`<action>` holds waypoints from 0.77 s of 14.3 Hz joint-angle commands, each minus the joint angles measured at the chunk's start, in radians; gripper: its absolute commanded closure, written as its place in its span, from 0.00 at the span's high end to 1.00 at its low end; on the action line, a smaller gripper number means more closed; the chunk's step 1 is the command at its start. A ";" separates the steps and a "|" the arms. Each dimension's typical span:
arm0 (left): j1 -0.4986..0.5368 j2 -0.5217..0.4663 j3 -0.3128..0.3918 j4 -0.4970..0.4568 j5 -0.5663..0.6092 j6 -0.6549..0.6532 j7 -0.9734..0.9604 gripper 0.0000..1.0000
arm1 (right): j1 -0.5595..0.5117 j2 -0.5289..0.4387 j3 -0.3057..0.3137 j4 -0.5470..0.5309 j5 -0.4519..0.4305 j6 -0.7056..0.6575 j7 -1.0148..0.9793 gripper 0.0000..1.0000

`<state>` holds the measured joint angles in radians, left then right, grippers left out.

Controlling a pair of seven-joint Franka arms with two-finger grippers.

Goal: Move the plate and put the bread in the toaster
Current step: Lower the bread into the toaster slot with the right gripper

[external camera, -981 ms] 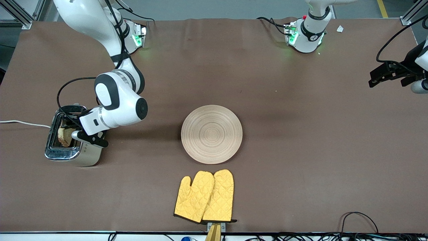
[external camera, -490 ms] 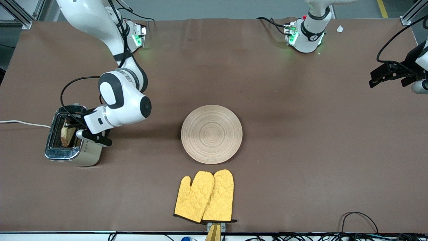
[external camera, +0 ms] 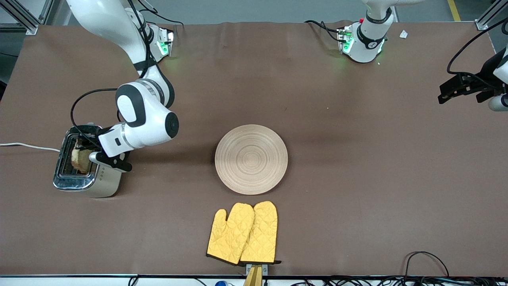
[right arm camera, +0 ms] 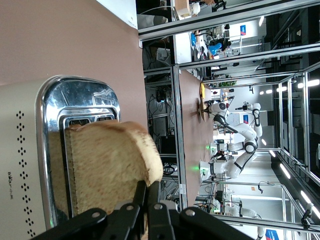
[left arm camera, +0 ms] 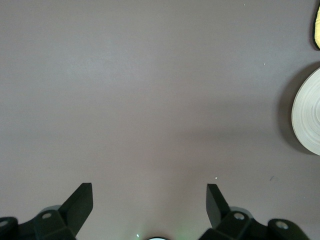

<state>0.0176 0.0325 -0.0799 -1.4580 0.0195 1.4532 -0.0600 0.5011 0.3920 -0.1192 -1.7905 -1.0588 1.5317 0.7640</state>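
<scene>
At the middle-left edge of the front view stands one toaster, beige with a chrome top and two slots. One slice of bread stands partly down in a slot, its upper part still above the chrome. The right gripper is over the toaster, its fingers pinched nearly closed on the bread's top edge. One plate sits empty at the centre of the frame on the desk. Two yellow oven mitts lie side by side below it. The left gripper, at the right edge of the front view, waits over bare desk with fingers spread wide, holding nothing.
</scene>
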 commanded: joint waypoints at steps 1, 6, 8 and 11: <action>0.002 -0.011 0.005 -0.010 -0.013 0.006 0.017 1.00 | 0.008 -0.050 0.010 -0.050 0.022 -0.002 0.017 0.00; 0.002 -0.011 0.005 -0.010 -0.013 0.006 0.017 1.00 | -0.050 -0.054 0.006 -0.064 0.011 0.088 0.009 0.00; 0.002 -0.011 0.005 -0.010 -0.013 0.006 0.017 1.00 | -0.078 -0.051 0.006 -0.064 0.006 0.132 0.008 0.00; 0.002 -0.009 0.005 -0.010 -0.013 0.006 0.017 1.00 | -0.130 -0.051 0.006 -0.063 0.006 0.211 0.008 0.00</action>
<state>0.0176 0.0325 -0.0798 -1.4582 0.0195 1.4532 -0.0600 0.4081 0.3762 -0.1260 -1.8187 -1.0468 1.6939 0.7640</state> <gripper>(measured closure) 0.000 0.960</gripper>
